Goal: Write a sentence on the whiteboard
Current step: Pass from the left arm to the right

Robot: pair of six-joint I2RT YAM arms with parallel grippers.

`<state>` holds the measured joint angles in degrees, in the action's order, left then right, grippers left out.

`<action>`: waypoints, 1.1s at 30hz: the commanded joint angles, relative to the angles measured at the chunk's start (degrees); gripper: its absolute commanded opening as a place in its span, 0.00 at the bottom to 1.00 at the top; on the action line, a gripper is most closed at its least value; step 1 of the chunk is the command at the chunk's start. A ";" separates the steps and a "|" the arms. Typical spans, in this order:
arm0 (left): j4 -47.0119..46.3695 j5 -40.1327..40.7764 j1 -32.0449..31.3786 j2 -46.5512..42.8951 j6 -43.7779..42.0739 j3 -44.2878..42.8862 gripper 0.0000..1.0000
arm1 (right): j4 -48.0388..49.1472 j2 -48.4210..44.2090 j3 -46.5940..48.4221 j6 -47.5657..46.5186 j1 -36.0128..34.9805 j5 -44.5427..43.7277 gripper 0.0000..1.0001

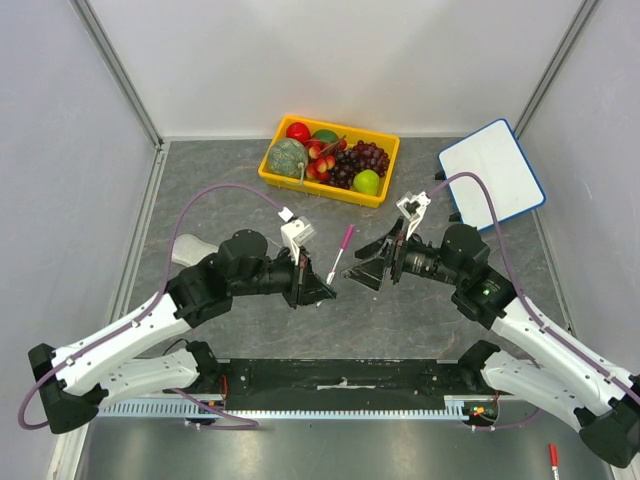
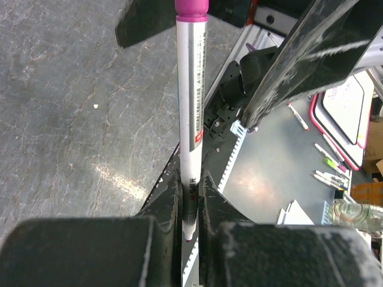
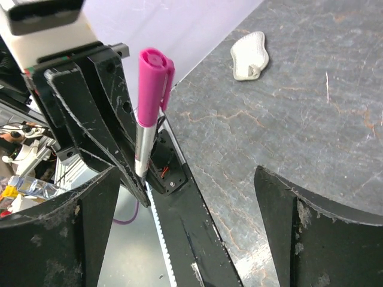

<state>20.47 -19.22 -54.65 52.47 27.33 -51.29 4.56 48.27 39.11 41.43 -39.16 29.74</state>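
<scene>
Left claw [image 2: 190, 203] of mine is clamped on the marker [image 2: 191, 89]. Both fingers [image 2: 164, 206] press the white barrel near the end opposite the cap, and the magenta cap points away from my wrist. Right claw [image 3: 185, 221] of mine stands with its jaws wide apart and grips nothing. In its wrist view the marker's cap rises ahead of the gap and touches neither finger.

Seen from above, the whiteboard [image 1: 495, 172] lies at about 2 o'clock on the table [image 1: 240, 200], by the far right corner. It is turned at a slant, with its blue rim showing around a white face. It lies well apart from both claws. My right arm's purple cable arcs across its near left corner in that view.

My two claws meet near the table's centre, the left claw [image 1: 322, 290] at 9 o'clock and the right claw [image 1: 368, 268] at 3 o'clock, tips facing each other. The marker [image 1: 340, 255] slants up between them toward 1 o'clock.

Farther out, a yellow fruit basket [image 1: 320, 192] sits at 12 o'clock, just left of the whiteboard and apart from it. It holds grapes, red fruit and green fruit. A small white pad [image 1: 190, 248] lies at 9 o'clock, just beside my left arm.
</scene>
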 commanded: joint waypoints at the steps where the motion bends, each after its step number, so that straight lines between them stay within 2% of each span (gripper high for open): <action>1: 4.48 -3.79 0.07 -1.75 -4.21 -2.58 0.02 | -0.44 -0.46 4.74 -3.64 -0.13 4.79 0.98; 5: 6.07 -7.93 0.07 -2.19 -7.20 -3.56 0.02 | 6.59 -0.02 4.31 -0.39 -0.13 11.82 0.98; 9: 4.76 -11.88 0.07 -2.28 -8.26 -3.73 0.02 | 7.39 1.82 5.01 0.05 -0.13 15.60 0.97; 16: 2.03 -15.58 0.16 -1.14 -8.17 -3.56 0.02 | 16.09 3.67 2.11 6.11 -0.22 19.04 0.79; 20: 1.51 -16.90 0.07 -0.53 -8.17 -3.38 0.02 | 16.27 3.58 1.67 6.21 -0.31 19.66 0.72; 27: 0.19 -17.16 0.16 -0.44 -7.91 -3.20 0.02 | 16.45 3.94 1.23 6.21 -1.18 22.03 0.68; 33: -0.60 -17.78 0.07 0.09 -7.65 -3.20 0.02 | 17.06 4.64 0.44 6.38 -2.24 22.21 0.59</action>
<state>22.76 -34.76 -54.65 52.03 21.34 -52.77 18.98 52.64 40.40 47.05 -40.75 50.39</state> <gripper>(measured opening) 0.091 0.611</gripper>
